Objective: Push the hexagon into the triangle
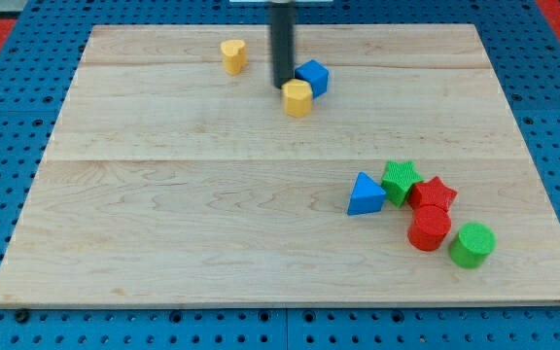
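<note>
No hand here, just a bare rod: its tip (282, 86) touches the yellow hexagon (297, 98) from top-left. Light, hard, slidey block; the blue triangle (365, 194) sits well apart, so push dead centre.

Lab bench: blue pegboard (27, 78), wooden board (212, 224).

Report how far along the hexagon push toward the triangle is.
Done: my tip has reached the yellow hexagon, sitting just at its upper left, beside the blue cube. In hand: the push itself, which looks barely begun. Left: nearly all the travel, since the blue triangle lies far toward the view's lower right, next to the green star.
</note>
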{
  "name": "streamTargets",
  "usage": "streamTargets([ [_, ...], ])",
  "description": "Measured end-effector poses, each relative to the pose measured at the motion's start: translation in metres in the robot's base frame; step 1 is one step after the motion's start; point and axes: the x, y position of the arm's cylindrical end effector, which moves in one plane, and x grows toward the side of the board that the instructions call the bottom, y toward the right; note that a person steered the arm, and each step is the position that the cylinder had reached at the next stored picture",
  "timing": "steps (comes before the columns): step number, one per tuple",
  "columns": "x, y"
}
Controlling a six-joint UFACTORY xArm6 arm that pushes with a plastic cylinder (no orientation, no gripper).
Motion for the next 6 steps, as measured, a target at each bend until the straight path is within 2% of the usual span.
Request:
streamTargets([
  [1, 0.076, 0.05],
  [2, 0.107, 0.055],
  [3, 0.074, 0.082],
  [4, 0.065, 0.04],
  [5, 0.066, 0.022],
  [6, 0.102, 0.01],
])
